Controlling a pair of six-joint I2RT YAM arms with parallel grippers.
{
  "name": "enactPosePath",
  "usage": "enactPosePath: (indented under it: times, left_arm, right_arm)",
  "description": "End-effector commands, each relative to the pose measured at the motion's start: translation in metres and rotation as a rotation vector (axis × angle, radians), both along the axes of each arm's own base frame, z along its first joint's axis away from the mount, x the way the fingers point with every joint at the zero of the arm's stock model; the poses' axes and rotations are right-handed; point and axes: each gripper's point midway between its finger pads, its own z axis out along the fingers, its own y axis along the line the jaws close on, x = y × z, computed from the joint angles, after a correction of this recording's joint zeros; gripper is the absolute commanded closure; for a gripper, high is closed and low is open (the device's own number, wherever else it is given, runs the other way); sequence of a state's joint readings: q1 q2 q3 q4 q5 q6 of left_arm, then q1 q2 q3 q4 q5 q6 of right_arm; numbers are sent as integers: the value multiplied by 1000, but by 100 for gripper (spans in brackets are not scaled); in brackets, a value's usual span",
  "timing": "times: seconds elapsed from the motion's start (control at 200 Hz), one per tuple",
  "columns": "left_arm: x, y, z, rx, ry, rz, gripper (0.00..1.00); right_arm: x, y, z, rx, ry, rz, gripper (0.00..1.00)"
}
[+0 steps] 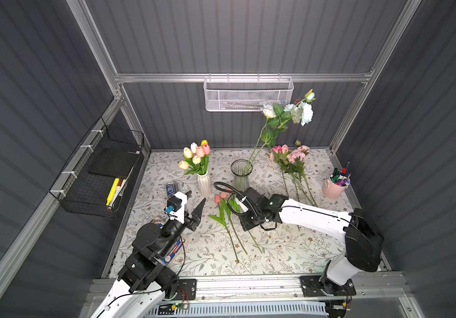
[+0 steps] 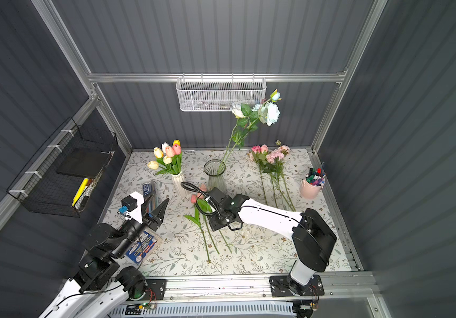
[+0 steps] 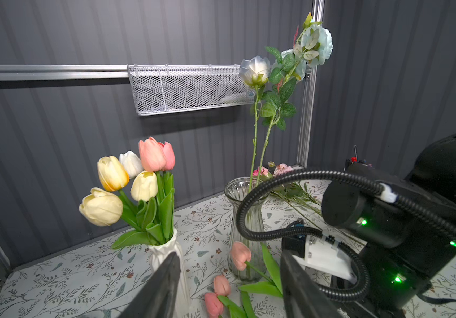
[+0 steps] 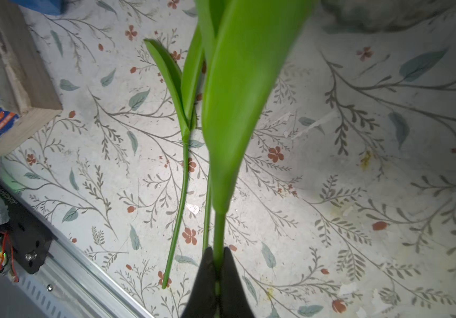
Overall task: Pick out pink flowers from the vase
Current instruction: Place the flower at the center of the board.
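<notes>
In a top view, sorted onto the counter [image 1: 290,247]: pink roses [image 1: 290,155], coral tulips [image 1: 218,198]. Left wrist: waiting with left jaws released, facing pink tulips [image 3: 156,154] in the white vase [image 3: 163,256]. Right wrist: clenching right jaws on a tulip stem [image 4: 219,228], aligned with laid stems [image 4: 178,206].

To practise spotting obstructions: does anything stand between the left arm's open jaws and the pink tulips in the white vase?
Yes. Pale yellow tulips in the same white vase crowd the pink tulips on the side facing the left gripper, partly covering their stems.
</notes>
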State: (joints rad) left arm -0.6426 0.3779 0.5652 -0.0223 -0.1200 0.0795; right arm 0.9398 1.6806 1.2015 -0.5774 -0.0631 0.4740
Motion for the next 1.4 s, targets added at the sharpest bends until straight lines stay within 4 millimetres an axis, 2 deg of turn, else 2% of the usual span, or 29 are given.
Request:
enactPosePath:
  times: [0.0,0.285,0.51,0.615,0.815,1.006,1.076,1.211,1.396]
  left_arm:
    - [-3,-2,0,14,-26,-13,41]
    - [-6,-6,1,14,-35,-43,41]
    - [-7,-9,1,18,-42,-61,41]
    - [-9,-14,2,24,-45,-89,41]
    - [-12,-17,3,21,-55,-115,40]
    - [-12,-19,1,25,-52,-121,40]
    - [-12,-18,2,26,-54,-120,40]
    - [-12,-16,2,24,-53,-111,40]
    - [-12,-11,4,17,-60,-89,40]
  right_arm:
    - [13,4,-3,-29,-5,-92,100]
    - [34,14,-31,-124,0,-129,100]
    - [35,15,-51,-136,90,-138,96]
    - [34,16,-54,-132,110,-138,94]
    - [36,14,-53,-136,111,-144,83]
    - [34,13,-42,-118,96,-137,78]
    - [35,11,-32,-107,75,-140,78]
    - [35,6,-2,-59,14,-131,76]
    - [31,-1,53,70,-124,-65,71]
